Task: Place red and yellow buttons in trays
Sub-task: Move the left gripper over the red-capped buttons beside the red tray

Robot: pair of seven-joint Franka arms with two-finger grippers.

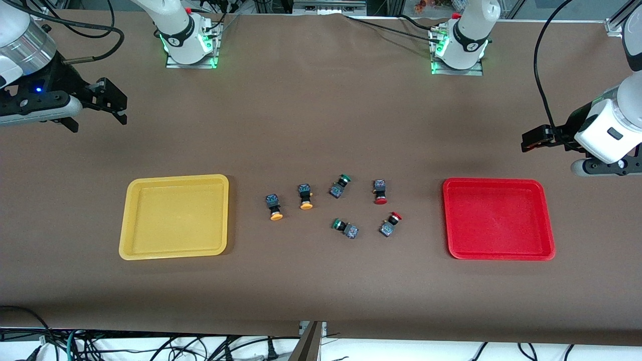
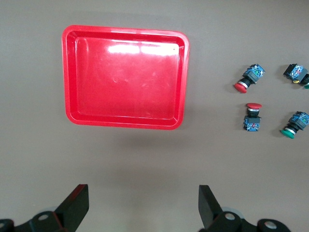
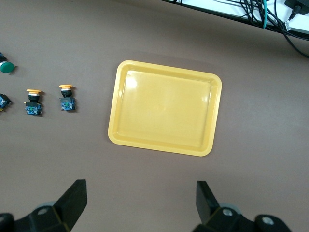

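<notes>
Seen whole only from the front: six buttons [image 1: 335,205] between yellow tray [image 1: 174,216] and red tray [image 1: 498,219], left gripper [image 2: 144,205] and right gripper [image 3: 141,202] spread wide, empty.

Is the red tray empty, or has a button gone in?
Empty. The red tray shows only bare plastic in the left wrist view; both red buttons lie on the table beside it.

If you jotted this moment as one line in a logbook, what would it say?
stage: not started | red tray, yellow tray: empty | six buttons on table between | left gripper, right gripper: open, waiting
</notes>
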